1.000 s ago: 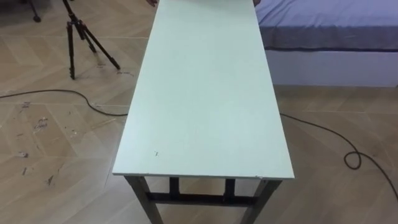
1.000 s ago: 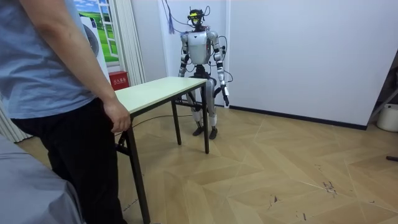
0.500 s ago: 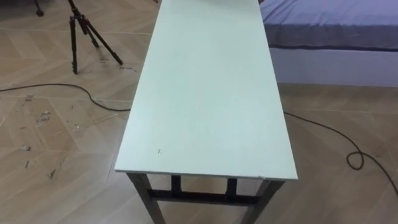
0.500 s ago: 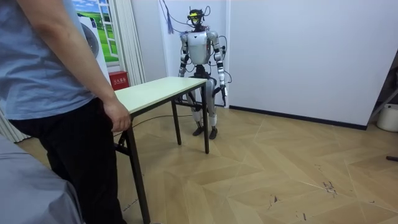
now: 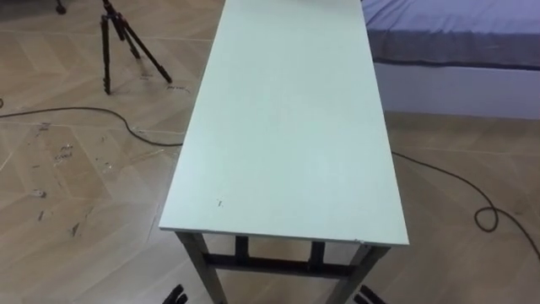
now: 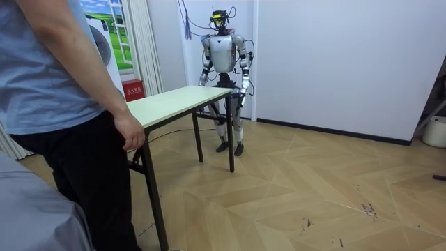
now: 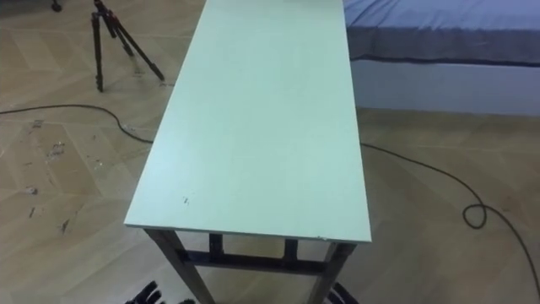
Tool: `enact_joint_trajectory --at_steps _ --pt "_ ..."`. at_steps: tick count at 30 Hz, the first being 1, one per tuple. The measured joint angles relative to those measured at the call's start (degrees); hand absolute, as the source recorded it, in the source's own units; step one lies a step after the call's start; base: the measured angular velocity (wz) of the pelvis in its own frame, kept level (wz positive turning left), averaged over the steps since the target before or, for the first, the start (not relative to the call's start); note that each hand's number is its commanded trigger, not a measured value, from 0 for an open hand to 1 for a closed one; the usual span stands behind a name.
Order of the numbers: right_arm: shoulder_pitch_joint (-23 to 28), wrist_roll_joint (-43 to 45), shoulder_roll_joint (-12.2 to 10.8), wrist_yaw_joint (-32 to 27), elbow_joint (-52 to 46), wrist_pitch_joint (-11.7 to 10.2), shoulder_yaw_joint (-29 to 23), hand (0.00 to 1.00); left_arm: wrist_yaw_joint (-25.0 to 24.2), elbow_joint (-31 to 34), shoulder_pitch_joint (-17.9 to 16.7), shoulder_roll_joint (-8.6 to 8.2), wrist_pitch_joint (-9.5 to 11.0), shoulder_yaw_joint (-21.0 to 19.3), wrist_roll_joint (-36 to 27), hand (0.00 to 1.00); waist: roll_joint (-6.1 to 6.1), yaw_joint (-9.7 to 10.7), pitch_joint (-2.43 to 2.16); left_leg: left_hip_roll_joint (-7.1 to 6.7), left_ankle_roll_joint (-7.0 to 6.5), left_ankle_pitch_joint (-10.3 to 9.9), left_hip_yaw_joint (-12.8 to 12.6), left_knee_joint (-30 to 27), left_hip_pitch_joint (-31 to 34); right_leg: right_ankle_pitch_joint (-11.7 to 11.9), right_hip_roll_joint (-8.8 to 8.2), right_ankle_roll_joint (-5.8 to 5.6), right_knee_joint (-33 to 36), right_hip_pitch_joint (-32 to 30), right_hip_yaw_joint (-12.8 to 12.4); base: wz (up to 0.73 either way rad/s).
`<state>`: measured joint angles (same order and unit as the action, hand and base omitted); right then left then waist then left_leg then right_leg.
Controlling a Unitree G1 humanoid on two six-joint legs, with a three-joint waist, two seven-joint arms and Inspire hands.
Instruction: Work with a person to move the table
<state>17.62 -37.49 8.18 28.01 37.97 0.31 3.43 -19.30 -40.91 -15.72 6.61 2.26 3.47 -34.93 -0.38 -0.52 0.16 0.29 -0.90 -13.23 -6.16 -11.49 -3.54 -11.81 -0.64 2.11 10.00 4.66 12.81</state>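
Basically just starting. Left hand (image 5: 178, 295) sits at the bottom edge of the eye view, just beside the table's near left leg and below the level of the top. Right hand (image 5: 368, 296) mirrors it by the near right leg. Neither is visibly on the table (image 5: 287, 127); whether each is open or closed on anything, cannot tell, too little of them in frame.

Table: long pale-green top on a dark metal frame, running from the robot away to the far end. In the room view its legs look planted on the floor (image 5: 76, 186), so I judge it not lifted yet. The robot stands upright at one short end, close to the white wall, arms hanging low at the table end.

The person (image 6: 56, 104) stands at the opposite short end, the person's hand (image 6: 129, 134) hanging right at that edge of the top; whether it grips the edge is unclear.

Done: both parties in position at the two ends. Left: robot gets hold of its end, both lift, carry, set down.

Containers: none to report; the table top carries nothing.

Surroundings: tripod (image 5: 125, 40) far left on the floor, well apart from the table. Bed (image 5: 460, 59) far right, close beside the table's far right edge, likely a tight side for the carry.
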Motion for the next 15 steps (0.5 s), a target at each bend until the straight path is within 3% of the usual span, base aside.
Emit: enact_joint_trajectory --at_steps 2,6,15 --pt "1.7 -3.0 -0.5 1.1 -6.0 0.6 2.2 0.0 -0.9 5.3 -2.0 -0.24 -0.3 3.1 -4.6 0.0 0.0 0.0 0.05 0.03 0.0 0.0 0.0 -0.2 -0.2 0.0 -0.05 -0.01 0.7 -0.2 0.0 0.0" --pt "0.5 -5.6 -1.8 2.7 -8.8 1.0 3.3 0.0 -2.3 11.1 -2.7 -0.25 -0.6 6.0 -7.6 0.0 -0.16 0.1 0.09 0.04 -0.02 0.0 0.1 -0.3 -0.1 0.0 -0.07 0.0 0.9 -0.7 0.0 0.0" --pt "-0.7 -14.3 0.5 2.8 -13.3 1.0 10.7 0.0 -3.9 22.9 -3.3 2.29 -1.8 12.2 -13.2 0.0 -0.27 0.1 0.15 0.04 -0.07 0.0 -0.2 -1.2 0.9 0.0 -0.09 0.03 1.8 -1.8 -1.1 -0.04"
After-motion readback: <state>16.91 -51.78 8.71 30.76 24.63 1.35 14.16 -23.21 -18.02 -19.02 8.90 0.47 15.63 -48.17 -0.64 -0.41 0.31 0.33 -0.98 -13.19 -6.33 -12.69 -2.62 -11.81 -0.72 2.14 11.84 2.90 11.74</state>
